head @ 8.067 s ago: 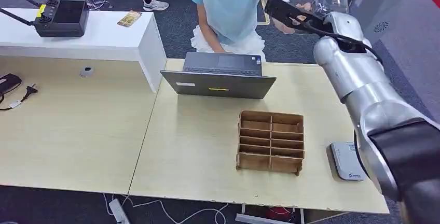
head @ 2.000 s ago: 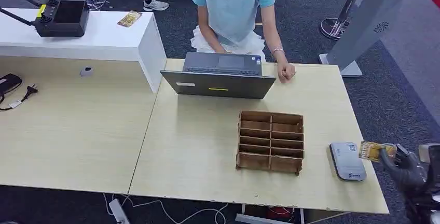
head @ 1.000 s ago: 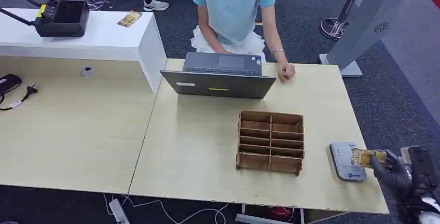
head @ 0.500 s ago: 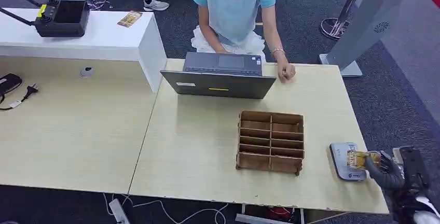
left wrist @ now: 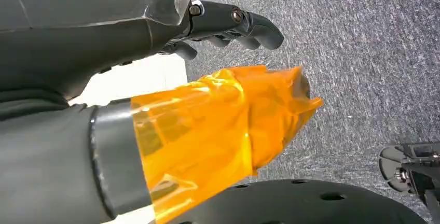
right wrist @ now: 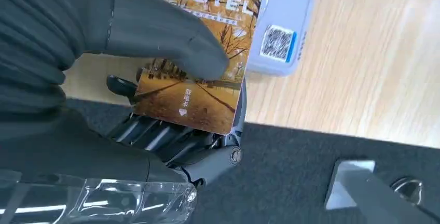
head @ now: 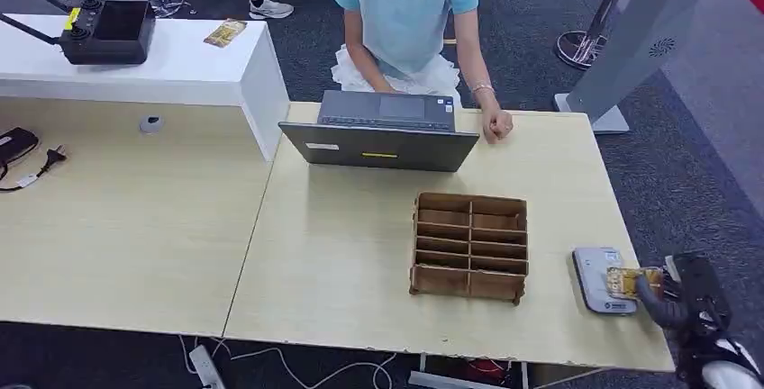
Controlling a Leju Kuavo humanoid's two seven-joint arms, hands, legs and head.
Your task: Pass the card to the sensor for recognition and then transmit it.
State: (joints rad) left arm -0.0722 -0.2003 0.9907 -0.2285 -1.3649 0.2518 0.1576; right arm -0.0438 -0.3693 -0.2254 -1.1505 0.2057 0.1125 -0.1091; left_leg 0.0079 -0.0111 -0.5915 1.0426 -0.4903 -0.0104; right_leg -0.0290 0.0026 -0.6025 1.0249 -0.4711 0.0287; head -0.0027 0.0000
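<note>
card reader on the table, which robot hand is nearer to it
Right. The right hand holds the card over the card reader; the left hand hangs over carpet, no reader near it.

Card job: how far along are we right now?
Done: the right hand grips the hotel card. In hand: the card's front part is over the grey sensor at the table's right edge; contact can't be judged. Left: finishing the read, then passing the card on, probably to the person behind the laptop.
</note>
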